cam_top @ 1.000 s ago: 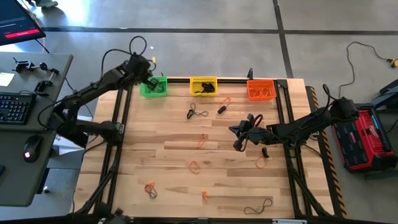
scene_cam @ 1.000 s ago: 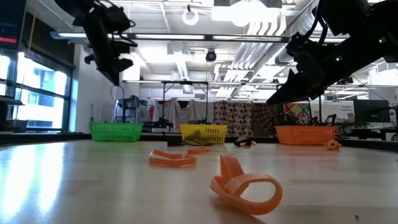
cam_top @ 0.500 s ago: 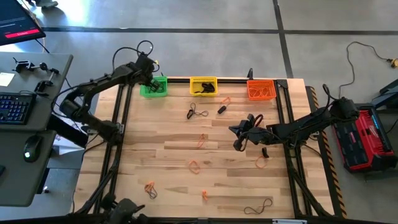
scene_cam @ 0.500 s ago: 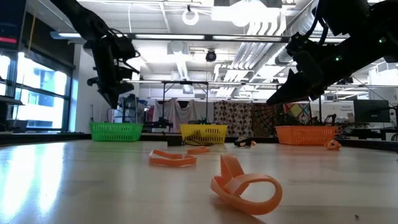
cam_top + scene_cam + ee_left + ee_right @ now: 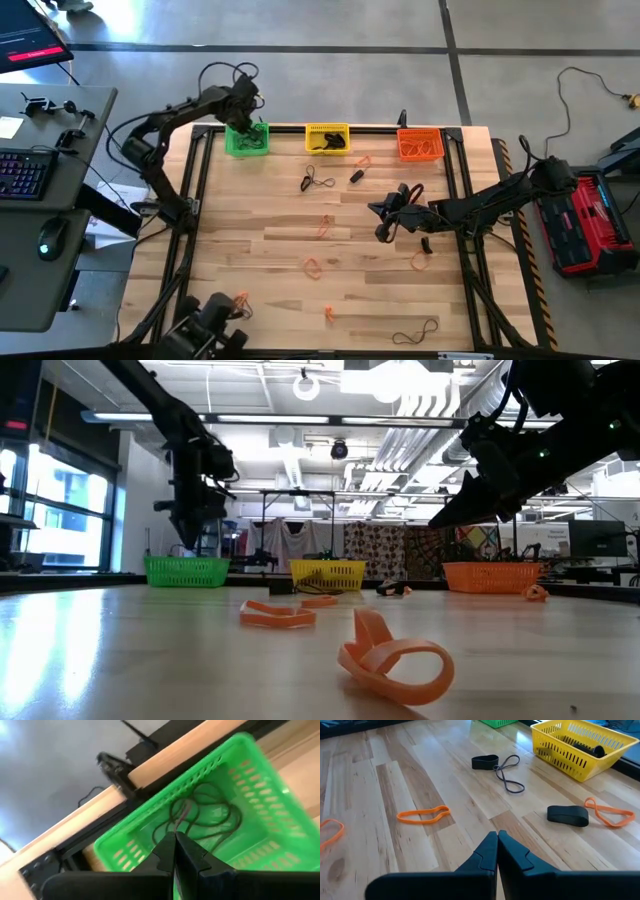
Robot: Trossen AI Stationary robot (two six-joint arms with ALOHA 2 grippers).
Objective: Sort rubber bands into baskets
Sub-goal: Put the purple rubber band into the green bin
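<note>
The high view looks steeply down on the whole surface point(image 5: 330, 250). The low view sits at surface height and faces level toward the yellow basket at the far edge. The left wrist view looks closely down into the green basket. The right wrist view looks across the boards toward the yellow basket point(image 5: 580, 747). All views except the left wrist view share the yellow basket.
</note>
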